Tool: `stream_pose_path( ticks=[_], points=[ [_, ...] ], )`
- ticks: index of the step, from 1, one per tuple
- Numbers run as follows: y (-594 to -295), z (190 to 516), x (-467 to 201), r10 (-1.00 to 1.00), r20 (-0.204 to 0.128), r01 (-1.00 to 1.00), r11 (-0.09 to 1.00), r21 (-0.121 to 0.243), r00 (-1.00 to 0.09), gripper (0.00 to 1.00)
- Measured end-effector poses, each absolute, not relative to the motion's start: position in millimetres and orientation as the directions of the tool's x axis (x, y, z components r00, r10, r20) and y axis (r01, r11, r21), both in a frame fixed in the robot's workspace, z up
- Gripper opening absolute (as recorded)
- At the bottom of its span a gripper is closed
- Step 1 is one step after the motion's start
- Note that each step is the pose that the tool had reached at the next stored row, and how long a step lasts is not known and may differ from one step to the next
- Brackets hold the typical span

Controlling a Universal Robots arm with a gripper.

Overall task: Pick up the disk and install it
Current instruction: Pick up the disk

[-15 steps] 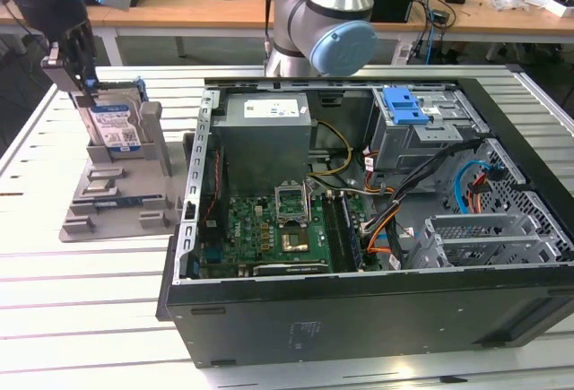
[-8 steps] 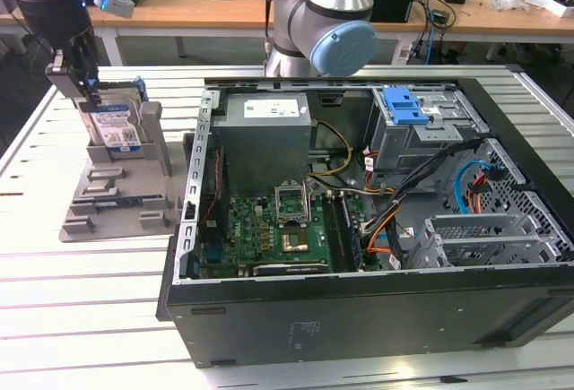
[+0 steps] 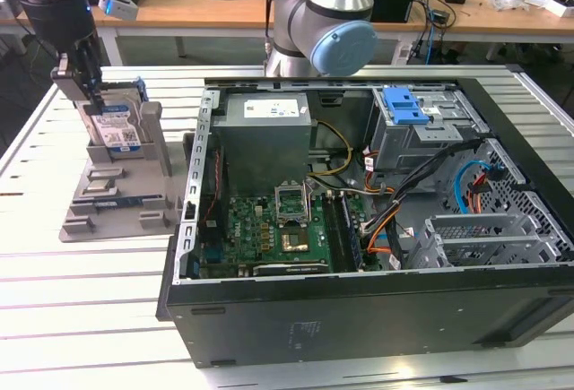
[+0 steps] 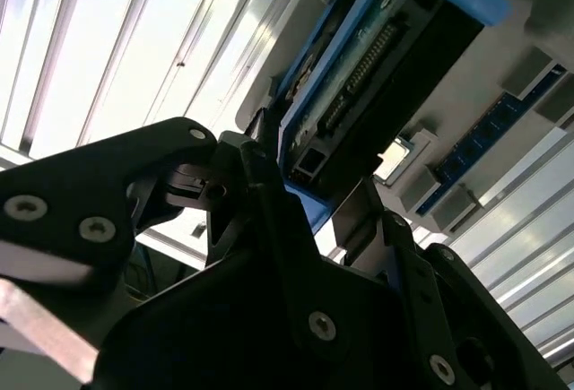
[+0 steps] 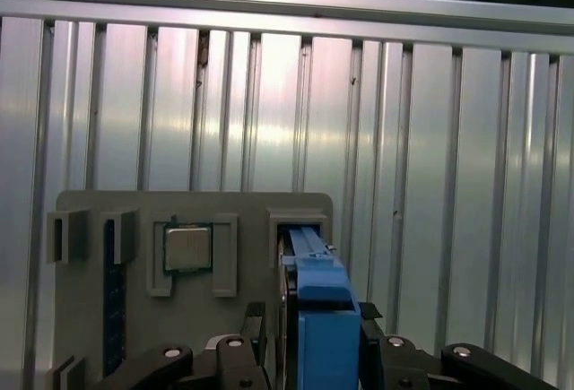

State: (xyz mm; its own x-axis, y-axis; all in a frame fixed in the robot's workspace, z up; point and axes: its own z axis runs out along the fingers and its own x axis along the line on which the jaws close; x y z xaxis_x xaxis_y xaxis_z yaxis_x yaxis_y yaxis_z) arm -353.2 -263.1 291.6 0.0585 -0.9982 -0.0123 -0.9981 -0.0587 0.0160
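Claw [image 3: 83,85] of mine stands part open around the disk [image 3: 115,127] in its blue carrier, fingers [image 5: 256,323] flanking it in the first wrist view. It stands upright in a grey holder [image 3: 117,203] on the slatted desk [image 3: 81,300], beside the open computer case [image 3: 359,314].

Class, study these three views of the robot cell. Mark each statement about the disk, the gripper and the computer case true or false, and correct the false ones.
1. The disk stands upright in a grey holder outside the computer case. True.
2. The disk is mounted in a bay of the case. False: it sits in the holder, on the exterior view's left of the case.
3. The gripper is at the disk's upper end. True.
4. The case is closed. False: it lies open, with the motherboard showing.
5. A square chip lies in a recess of the holder. True.
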Motion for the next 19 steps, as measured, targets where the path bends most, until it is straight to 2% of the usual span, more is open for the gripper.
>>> stream_pose_path(
  ticks=[2,4,19],
  points=[
    [-263.1,291.5,-353.0,-0.998,-0.012,-0.998,-0.059,0.016,0.059,0.48],
    [-263.1,291.5,-352.8,-0.998,-0.012,-0.998,-0.059,0.016,0.059,0.36],
    [-263.1,291.6,-351.4,-0.998,-0.012,-0.998,-0.059,0.016,0.059,0.36]
  ],
)
